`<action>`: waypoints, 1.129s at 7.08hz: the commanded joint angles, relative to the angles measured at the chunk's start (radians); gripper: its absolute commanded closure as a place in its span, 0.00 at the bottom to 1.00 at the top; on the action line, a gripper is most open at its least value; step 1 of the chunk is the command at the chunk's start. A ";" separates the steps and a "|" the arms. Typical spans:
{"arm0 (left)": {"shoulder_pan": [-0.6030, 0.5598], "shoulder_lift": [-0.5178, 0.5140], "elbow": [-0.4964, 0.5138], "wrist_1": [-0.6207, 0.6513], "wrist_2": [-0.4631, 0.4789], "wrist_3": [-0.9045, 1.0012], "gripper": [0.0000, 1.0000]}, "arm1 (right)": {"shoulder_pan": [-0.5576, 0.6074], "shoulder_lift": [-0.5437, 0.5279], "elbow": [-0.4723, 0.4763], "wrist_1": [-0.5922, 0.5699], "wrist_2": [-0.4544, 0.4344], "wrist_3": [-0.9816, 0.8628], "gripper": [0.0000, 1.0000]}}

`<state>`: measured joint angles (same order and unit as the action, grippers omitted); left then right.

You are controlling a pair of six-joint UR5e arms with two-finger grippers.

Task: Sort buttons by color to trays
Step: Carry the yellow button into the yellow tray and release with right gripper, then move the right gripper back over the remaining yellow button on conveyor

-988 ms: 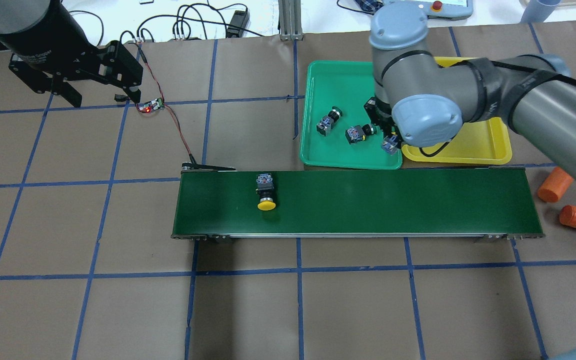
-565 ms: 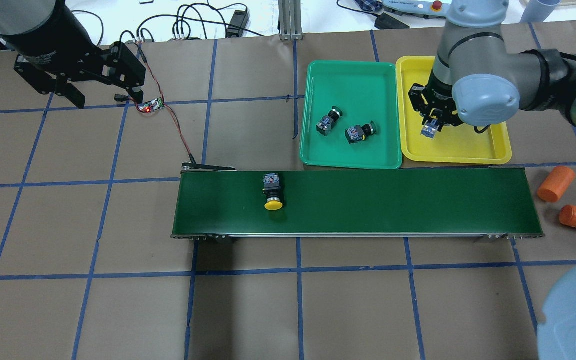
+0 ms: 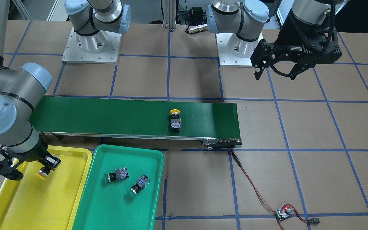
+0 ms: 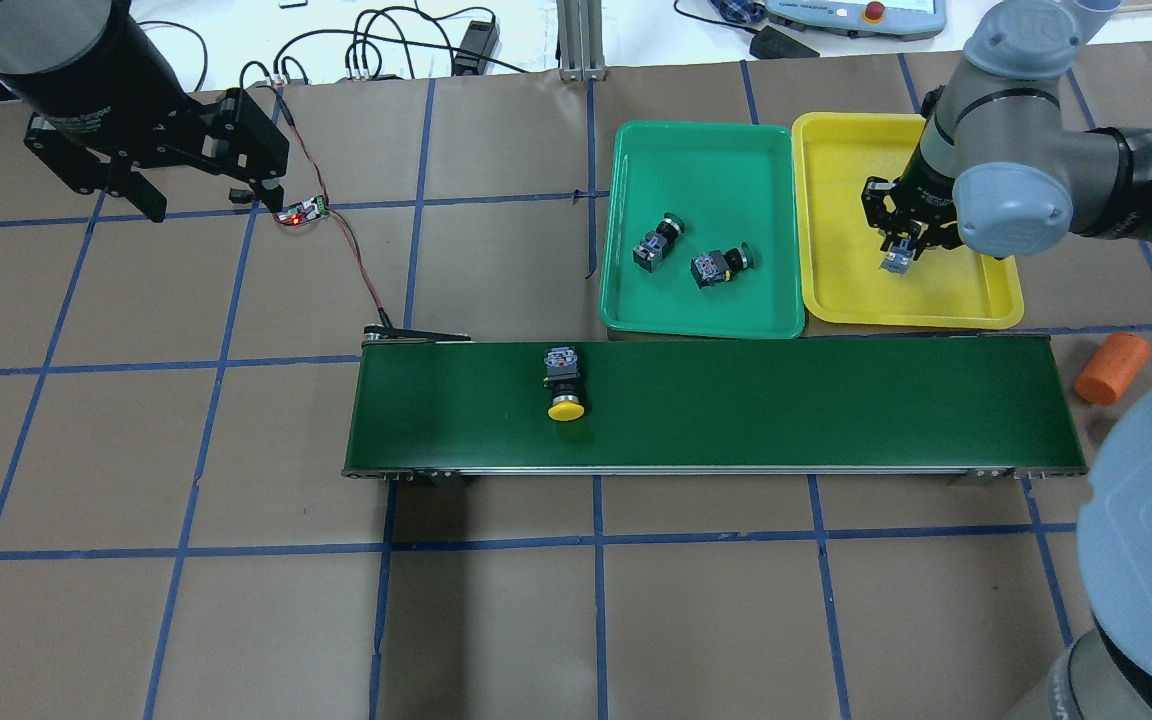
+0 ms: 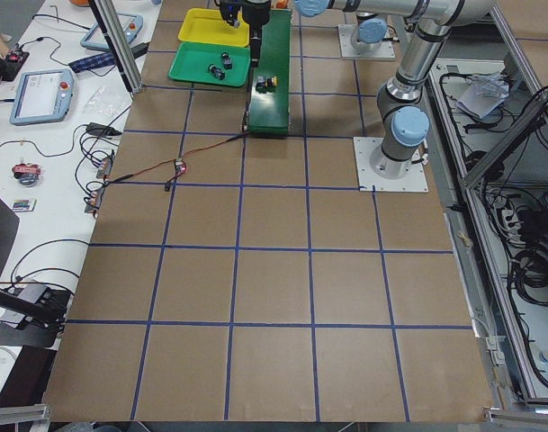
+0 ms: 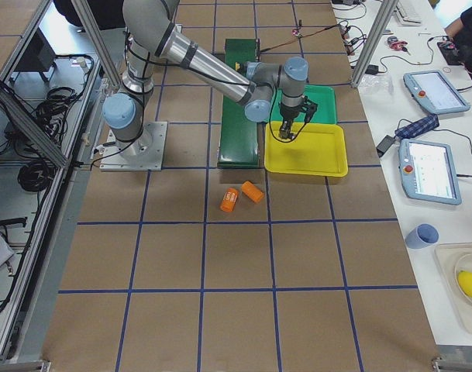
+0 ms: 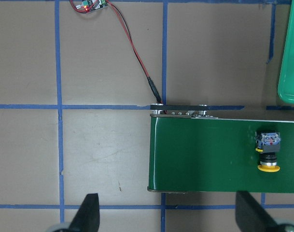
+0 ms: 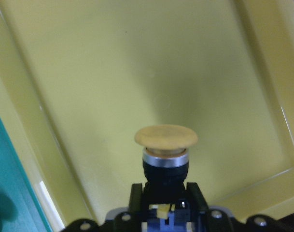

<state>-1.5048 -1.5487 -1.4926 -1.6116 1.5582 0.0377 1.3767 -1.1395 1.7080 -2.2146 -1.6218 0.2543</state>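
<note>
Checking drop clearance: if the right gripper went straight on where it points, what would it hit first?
Likely the floor of the yellow tray; the yellow button in the right gripper would touch first.

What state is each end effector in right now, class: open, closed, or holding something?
Left end effector: open, holding nothing.
Right end effector: closed on a yellow button, over the yellow tray.
</note>
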 commanded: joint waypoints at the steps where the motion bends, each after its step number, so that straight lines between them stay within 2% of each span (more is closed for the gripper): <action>1: -0.002 0.007 -0.003 -0.008 0.003 0.004 0.00 | 0.001 -0.008 0.001 0.006 0.003 -0.007 0.00; 2: 0.000 -0.007 -0.024 -0.017 0.061 0.010 0.00 | 0.002 -0.032 0.002 0.013 0.006 -0.007 0.00; 3: -0.002 0.004 -0.031 -0.019 0.050 0.004 0.00 | 0.005 -0.072 0.014 0.036 0.013 -0.010 0.00; 4: -0.006 0.025 -0.028 -0.046 -0.045 0.020 0.00 | 0.021 -0.132 0.013 0.121 0.043 -0.015 0.00; 5: 0.009 0.033 -0.003 -0.041 -0.055 0.045 0.00 | 0.036 -0.194 0.015 0.230 0.043 -0.029 0.00; 7: 0.023 -0.005 0.015 -0.027 -0.046 -0.008 0.00 | 0.044 -0.337 0.013 0.367 0.048 -0.059 0.00; 8: 0.022 -0.007 0.037 -0.043 -0.040 -0.019 0.00 | 0.045 -0.417 0.015 0.486 0.049 -0.088 0.00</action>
<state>-1.4849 -1.5484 -1.4774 -1.6466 1.5119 0.0398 1.4185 -1.4613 1.7217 -1.8528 -1.5740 0.1942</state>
